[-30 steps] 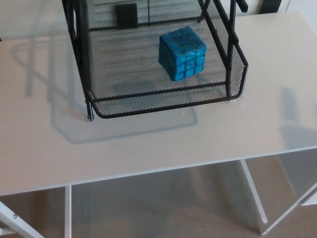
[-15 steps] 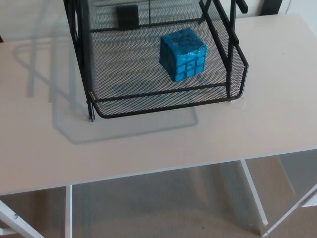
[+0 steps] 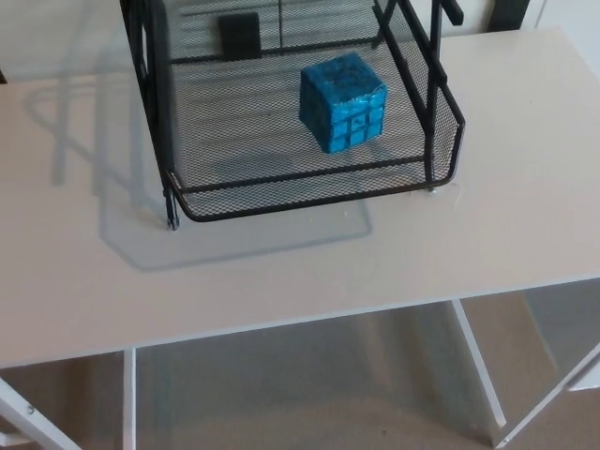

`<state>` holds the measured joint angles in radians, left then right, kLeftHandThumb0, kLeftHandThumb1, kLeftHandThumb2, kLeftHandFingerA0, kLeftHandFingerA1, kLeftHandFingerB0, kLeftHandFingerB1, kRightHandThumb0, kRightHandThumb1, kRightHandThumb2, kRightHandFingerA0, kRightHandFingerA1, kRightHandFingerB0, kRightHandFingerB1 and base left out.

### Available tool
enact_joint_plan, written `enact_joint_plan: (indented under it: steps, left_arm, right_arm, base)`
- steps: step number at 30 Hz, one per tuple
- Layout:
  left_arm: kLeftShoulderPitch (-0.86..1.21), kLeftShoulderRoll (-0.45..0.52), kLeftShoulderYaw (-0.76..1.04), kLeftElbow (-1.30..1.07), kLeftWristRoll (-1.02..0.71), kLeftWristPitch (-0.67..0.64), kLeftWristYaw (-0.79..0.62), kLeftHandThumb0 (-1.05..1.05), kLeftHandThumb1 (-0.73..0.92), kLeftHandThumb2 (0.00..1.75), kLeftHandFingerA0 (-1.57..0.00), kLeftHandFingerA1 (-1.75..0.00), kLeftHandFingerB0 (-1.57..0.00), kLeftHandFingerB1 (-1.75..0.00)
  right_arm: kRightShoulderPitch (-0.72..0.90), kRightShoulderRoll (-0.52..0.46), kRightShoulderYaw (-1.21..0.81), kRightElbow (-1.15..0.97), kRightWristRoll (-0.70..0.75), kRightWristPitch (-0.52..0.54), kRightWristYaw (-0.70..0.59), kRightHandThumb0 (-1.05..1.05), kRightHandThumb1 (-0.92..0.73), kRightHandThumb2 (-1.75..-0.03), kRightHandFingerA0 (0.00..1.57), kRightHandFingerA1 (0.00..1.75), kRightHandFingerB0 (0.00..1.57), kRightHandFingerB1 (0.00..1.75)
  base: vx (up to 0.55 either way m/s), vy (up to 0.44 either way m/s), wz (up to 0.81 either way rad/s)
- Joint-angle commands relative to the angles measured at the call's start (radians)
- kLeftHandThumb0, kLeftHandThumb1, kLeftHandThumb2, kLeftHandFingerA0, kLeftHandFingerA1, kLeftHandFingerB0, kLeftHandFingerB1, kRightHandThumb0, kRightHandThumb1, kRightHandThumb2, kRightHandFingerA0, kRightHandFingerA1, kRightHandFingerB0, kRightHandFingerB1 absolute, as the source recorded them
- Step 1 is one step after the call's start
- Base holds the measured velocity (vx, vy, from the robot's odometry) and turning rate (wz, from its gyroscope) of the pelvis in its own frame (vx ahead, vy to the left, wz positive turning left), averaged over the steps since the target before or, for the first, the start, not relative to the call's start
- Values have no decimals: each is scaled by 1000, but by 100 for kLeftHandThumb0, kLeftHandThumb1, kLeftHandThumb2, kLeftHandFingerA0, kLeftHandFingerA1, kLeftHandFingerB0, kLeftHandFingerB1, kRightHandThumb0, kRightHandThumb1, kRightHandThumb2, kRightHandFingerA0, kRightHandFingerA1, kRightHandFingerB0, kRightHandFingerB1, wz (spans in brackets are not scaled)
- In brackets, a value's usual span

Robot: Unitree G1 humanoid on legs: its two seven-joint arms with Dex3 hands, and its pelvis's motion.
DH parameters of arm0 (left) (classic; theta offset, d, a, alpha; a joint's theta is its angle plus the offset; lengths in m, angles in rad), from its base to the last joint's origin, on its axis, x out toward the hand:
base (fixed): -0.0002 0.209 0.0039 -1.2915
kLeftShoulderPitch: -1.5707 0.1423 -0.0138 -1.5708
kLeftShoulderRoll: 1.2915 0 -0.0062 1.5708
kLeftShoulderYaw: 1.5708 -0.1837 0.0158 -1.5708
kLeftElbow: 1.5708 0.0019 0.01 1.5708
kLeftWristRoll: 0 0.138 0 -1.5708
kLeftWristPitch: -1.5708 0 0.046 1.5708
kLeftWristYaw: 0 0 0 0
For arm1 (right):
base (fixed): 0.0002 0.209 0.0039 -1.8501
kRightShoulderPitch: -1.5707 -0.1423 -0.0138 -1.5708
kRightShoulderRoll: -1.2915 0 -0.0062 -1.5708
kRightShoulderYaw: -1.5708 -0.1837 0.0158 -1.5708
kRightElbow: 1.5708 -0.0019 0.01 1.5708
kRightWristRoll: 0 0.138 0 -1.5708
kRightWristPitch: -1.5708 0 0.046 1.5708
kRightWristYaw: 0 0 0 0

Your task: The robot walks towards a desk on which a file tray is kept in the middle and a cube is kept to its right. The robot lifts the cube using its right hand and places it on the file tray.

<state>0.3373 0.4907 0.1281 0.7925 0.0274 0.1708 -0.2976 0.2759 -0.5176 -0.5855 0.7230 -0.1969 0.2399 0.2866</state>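
A blue cube (image 3: 343, 101) with a grid pattern on its faces rests on the mesh floor of the black wire file tray (image 3: 309, 200), toward the tray's right side. The tray stands in the middle of the white desk (image 3: 281, 272), its front rim facing me. Neither of my hands shows in the head view, and nothing is touching the cube.
Black uprights of the tray rise at its left (image 3: 159, 103) and right (image 3: 433, 84) sides, with an upper tier above. A small black block (image 3: 239, 35) sits at the tray's back. The desk's front edge (image 3: 300, 323) runs across the lower picture, with white legs and carpet below.
The whole picture has shifted slightly, so the camera moved a little. A faint shadow on the desk's right side has gone. The cube and tray stay as they were.
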Motion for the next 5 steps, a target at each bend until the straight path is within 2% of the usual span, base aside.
enact_joint_plan:
  steps: [1,2,3,5]
  left_arm:
    - [-4,16,0,5,4,-58,-3,-71,92,72,-37,-57,-18,-40]
    - [-6,15,3,8,1,-58,-4,-70,92,71,-35,-56,-18,-40]
    - [-6,13,8,8,-4,-58,-5,-69,74,106,-34,-62,-16,-51]
    - [3,11,12,-7,-8,-56,-3,-69,74,106,-34,-62,-16,-51]
  right_arm:
    - [4,-70,64,55,46,-84,70,-67,-50,-55,57,54,13,32]
    - [-15,-77,72,97,56,-95,68,-67,-51,-56,47,52,18,30]
    - [-35,-91,97,154,51,-137,67,-79,-45,-80,34,57,14,41]
    - [-40,-105,118,180,55,-160,78,-79,-45,-80,34,57,14,41]
  base:
    - [0,0,0]
    - [0,0,0]
    - [0,0,0]
    - [0,0,0]
